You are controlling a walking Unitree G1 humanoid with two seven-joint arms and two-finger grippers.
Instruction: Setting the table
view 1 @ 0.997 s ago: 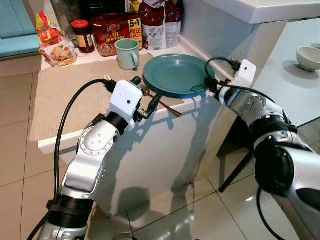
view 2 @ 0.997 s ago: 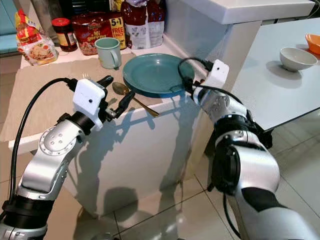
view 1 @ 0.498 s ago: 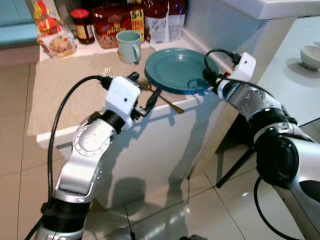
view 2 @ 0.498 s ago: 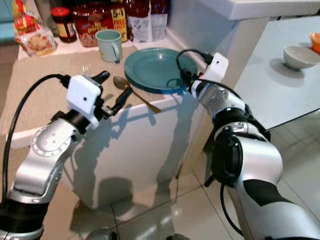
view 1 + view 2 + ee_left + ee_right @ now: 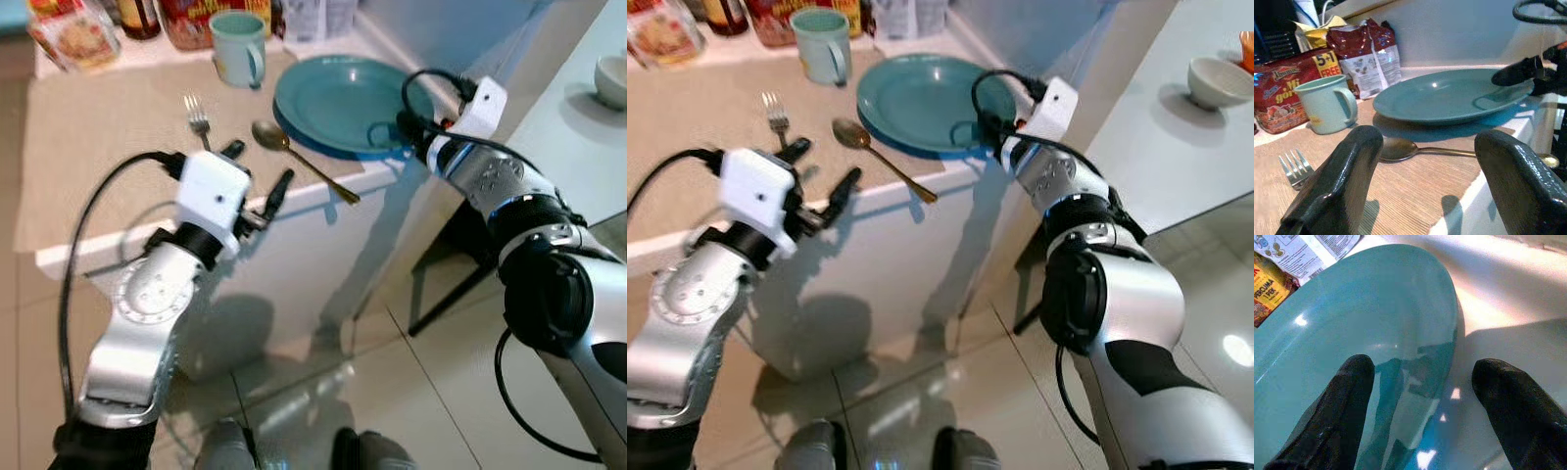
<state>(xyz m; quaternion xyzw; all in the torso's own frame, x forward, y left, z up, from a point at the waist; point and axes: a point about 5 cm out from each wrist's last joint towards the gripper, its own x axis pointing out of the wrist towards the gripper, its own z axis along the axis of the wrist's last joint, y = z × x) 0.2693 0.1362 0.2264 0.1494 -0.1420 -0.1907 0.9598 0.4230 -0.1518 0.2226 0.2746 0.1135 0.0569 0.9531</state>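
Spoon (image 5: 302,161) — bowl toward fork (image 5: 199,119), handle off-edge

Glossy pale floor tiles (image 5: 323,392) with dark grout lines, catching bright patches of reflected light. Low white counter (image 5: 882,255) with a plain front panel, dark shadows thrown across it. Beige woven mat (image 5: 108,147) spread over the counter top. Behind the counter, a pale blue-grey wall (image 5: 1459,34). Along the back edge, red and white food packets (image 5: 1371,54) and a jar, partly cut off. To the right, a light grey tabletop (image 5: 1156,157) on dark legs, carrying a white bowl (image 5: 1220,80) and the edge of an orange one (image 5: 1246,44). Strong light from above, hard-edged shadows on floor and counter.
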